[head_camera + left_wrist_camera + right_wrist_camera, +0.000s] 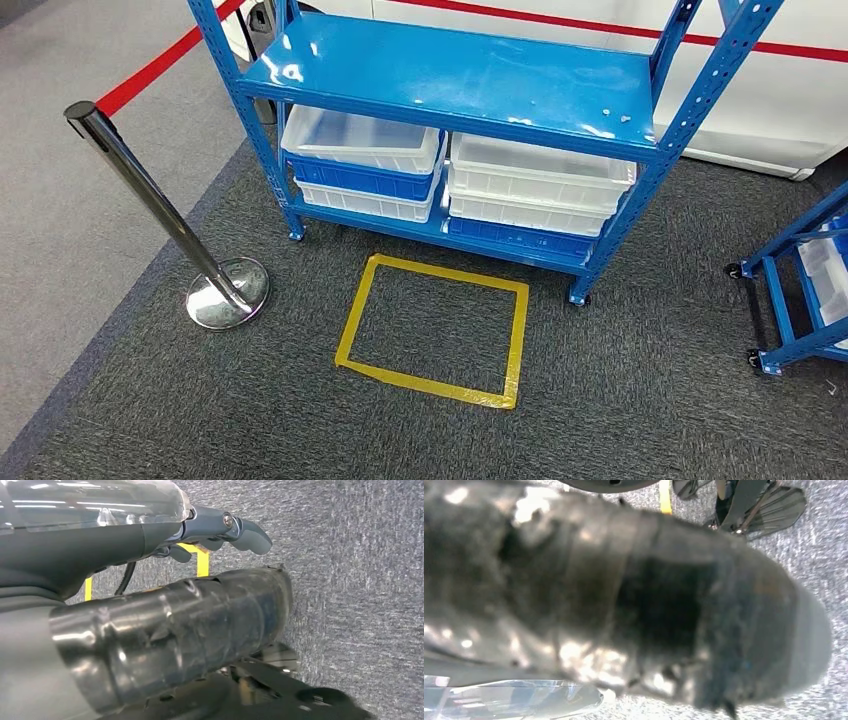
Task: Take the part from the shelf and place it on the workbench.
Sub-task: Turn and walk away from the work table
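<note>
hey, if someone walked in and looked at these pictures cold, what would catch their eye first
Probably the bright blue shelf ahead, its top board bare and shiny, with white and blue bins stacked on the lower level. Next, the yellow tape rectangle on the grey carpet just in front of it, and the chrome post with a red belt standing to the left.

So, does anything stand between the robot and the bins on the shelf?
Nothing visible does. Only the flat yellow tape square lies on the carpet before the blue shelf; the stanchion stands off to the left.
</note>
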### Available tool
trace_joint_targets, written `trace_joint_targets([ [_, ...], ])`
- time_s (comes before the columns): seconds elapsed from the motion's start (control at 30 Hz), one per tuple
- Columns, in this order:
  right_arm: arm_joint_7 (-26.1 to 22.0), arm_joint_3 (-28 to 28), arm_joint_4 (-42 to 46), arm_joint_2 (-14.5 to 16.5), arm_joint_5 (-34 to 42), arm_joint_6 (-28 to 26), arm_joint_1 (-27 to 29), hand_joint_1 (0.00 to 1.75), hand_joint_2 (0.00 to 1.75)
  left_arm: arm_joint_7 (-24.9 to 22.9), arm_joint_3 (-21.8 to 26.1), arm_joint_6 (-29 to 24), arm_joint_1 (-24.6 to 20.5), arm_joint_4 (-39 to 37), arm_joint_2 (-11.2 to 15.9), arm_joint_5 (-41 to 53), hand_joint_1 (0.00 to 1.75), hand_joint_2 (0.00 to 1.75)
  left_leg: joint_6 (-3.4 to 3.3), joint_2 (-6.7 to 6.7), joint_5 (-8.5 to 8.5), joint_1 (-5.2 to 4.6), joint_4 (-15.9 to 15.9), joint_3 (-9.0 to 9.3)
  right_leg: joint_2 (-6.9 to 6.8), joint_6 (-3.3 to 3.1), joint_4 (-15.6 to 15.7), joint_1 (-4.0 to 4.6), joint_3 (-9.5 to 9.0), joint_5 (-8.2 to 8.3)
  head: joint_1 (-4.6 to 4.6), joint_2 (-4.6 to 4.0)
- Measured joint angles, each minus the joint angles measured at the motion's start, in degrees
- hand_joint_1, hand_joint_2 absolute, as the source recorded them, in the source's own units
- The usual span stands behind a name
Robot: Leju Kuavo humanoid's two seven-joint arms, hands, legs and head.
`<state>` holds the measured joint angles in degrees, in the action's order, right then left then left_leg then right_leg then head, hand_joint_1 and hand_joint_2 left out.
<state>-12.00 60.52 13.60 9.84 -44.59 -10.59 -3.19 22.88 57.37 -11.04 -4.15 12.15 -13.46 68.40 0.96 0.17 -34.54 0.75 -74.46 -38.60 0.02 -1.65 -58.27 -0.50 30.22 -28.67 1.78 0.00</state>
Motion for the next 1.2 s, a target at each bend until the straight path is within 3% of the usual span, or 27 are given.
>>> trace_joint_targets([
  [0.07,0.0,0.0,0.0,0.0,0.0,0.0,0.0,0.0,0.0,0.0,0.0,0.0,0.1,0.0,0.0,0.0,0.0,0.0,-0.2,0.02,5.45,0.02,6.2,1.5,0.12,0.29,0.0,-0.02,-1.52,-1.1,0.0,0.0],
  [0.13,0.0,0.0,0.0,0.0,0.0,0.0,0.0,0.0,0.0,0.0,0.0,0.0,0.1,0.0,0.1,0.0,0.0,0.0,-0.77,0.02,8.71,-0.22,12.9,4.03,0.17,0.92,-0.1,0.14,-2.43,-2.2,0.0,0.0],
  [0.17,0.0,0.0,0.0,0.0,0.0,0.0,-0.1,0.0,0.0,0.0,0.0,0.0,0.0,0.0,0.1,0.0,0.0,0.0,-1.1,0.01,8.92,-0.34,14.5,4.7,0.16,1.26,0.0,0.22,-2.56,-2.54,0.04,0.0],
  [0.3,-0.1,0.0,0.0,0.0,-0.1,0.0,-0.3,0.0,0.0,0.0,0.0,0.0,0.0,0.0,0.2,0.0,0.0,0.0,-2.6,-0.12,8.17,-0.26,16.1,6.14,0.14,2.38,-1.1,0.21,-3.03,-2.75,0.02,0.0],
  [0.37,-0.3,0.0,0.0,0.0,-0.2,0.0,-0.4,0.0,0.0,0.0,0.0,0.0,0.1,0.0,0.2,0.0,0.0,0.0,-3.24,-0.09,7.89,-0.11,16.7,7.26,0.12,2.82,-6.1,0.04,-0.29,-4.45,0.09,0.0],
  [0.43,-0.5,0.0,0.0,0.0,-0.4,0.0,-0.4,0.0,0.0,0.0,0.0,0.0,0.0,0.0,0.2,0.1,0.0,0.0,-3.53,-0.1,7.37,-0.16,16.8,7.8,0.12,3.2,-13.2,-0.06,4.65,-7.04,0.1,0.0],
  [0.47,-0.6,0.0,0.0,0.0,-0.5,0.0,-0.4,0.0,0.0,0.0,0.0,0.0,0.0,0.0,0.2,0.1,0.0,0.0,-3.54,-0.13,7.03,-0.19,16.8,8.11,0.12,3.3,-15.4,-0.1,6.69,-7.61,0.1,0.0],
  [0.5,-0.6,0.0,0.0,0.0,-0.6,0.0,-0.3,0.0,0.0,0.0,0.0,0.0,0.1,0.0,0.2,0.1,0.0,0.0,-3.5,-0.17,6.64,-0.21,16.8,8.58,0.11,3.32,-15.8,-0.14,7.82,-7.03,0.1,0.0],
  [0.53,-0.6,0.0,0.0,0.0,-0.7,0.0,-0.2,0.0,0.0,0.0,0.0,0.0,0.1,0.0,0.2,0.1,0.0,0.0,-3.42,-0.23,6.2,-0.21,16.8,9.19,0.11,3.23,-14.2,-0.16,7.96,-5.24,0.11,0.0],
  [0.6,-0.6,0.0,0.0,0.0,-0.8,-0.1,0.0,0.0,0.0,0.0,0.0,0.0,0.2,0.0,0.1,0.1,0.0,0.0,-3.1,-0.31,5.22,-0.2,16.8,10.45,0.05,2.64,-7.1,-0.01,6.22,0.33,0.12,0.0],
  [0.67,-0.6,0.0,0.0,-0.1,-0.9,-0.1,0.0,0.0,0.0,0.1,0.0,0.1,0.1,-0.1,0.1,0.0,0.0,0.0,-2.48,-0.33,4.43,-0.2,16.9,10.96,-0.06,1.72,-2.2,0.54,5.02,2.52,0.08,0.0],
  [0.73,-0.6,0.0,0.0,-0.1,-1.0,-0.1,0.0,0.0,0.0,0.2,0.0,0.2,0.0,-0.1,0.0,0.0,0.0,0.0,-1.72,-0.28,4.26,-0.28,16.6,11.35,-0.06,0.91,-1.2,0.84,4.82,2.24,0.03,0.0],
  [0.83,-0.6,0.0,0.0,0.0,-1.0,-0.1,0.1,0.0,0.0,0.1,0.0,0.1,-0.1,-0.1,0.0,0.0,0.0,0.0,-0.84,-0.25,3.29,-0.3,13.9,11.17,-0.05,-0.1,-0.5,0.35,2.89,2.48,-0.09,0.0],
  [0.87,-0.6,0.0,0.0,0.0,-1.0,-0.1,0.0,0.0,0.0,0.1,0.0,0.0,-0.1,-0.1,0.0,0.0,0.0,0.0,-0.63,-0.25,2.16,-0.21,11.5,10.05,-0.08,-0.37,-0.3,0.27,2.29,2.32,-0.16,0.0],
  [0.93,-0.6,0.0,0.0,0.0,-1.0,0.0,-0.1,0.0,0.0,-0.1,0.0,-0.2,-0.2,-0.1,0.1,0.0,0.0,0.0,-0.27,-0.25,-1.23,-0.08,4.6,5.99,-0.09,-0.78,-0.3,0.33,1.79,1.78,-0.27,0.0],
  [1.0,-0.7,0.0,0.0,0.0,-1.0,0.1,-0.1,0.0,0.0,-0.2,0.0,-0.5,-0.2,-0.1,0.1,-0.1,0.0,0.0,-0.02,-0.24,-2.57,-0.04,0.6,2.56,0.07,-0.81,-0.4,0.37,1.3,1.2,-0.28,0.0],
  [1.07,-1.0,0.0,0.0,0.0,-1.0,0.4,-0.1,0.0,0.0,-0.4,0.1,-1.0,0.0,-0.1,0.1,-0.3,0.0,0.0,0.03,-0.24,1.13,-0.04,4.1,2.68,0.26,-0.64,-0.4,0.35,0.37,0.49,-0.3,0.0],
  [1.13,-1.4,0.0,0.0,0.0,-0.9,0.7,0.0,0.0,0.0,-0.6,0.1,-1.5,0.1,-0.1,0.1,-0.4,0.0,0.0,-0.44,-0.22,6.22,-0.12,11.4,4.84,0.27,-0.31,-0.4,0.33,-0.58,-0.27,-0.26,0.0],
  [1.2,-1.9,0.0,0.0,0.0,-0.8,0.7,-0.1,0.0,0.0,-0.7,0.2,-1.9,0.0,-0.1,0.1,-0.5,0.0,0.0,-1.09,-0.18,7.51,-0.46,15.2,5.64,0.21,0.2,-0.5,0.4,-0.77,-0.77,-0.31,0.0],
])
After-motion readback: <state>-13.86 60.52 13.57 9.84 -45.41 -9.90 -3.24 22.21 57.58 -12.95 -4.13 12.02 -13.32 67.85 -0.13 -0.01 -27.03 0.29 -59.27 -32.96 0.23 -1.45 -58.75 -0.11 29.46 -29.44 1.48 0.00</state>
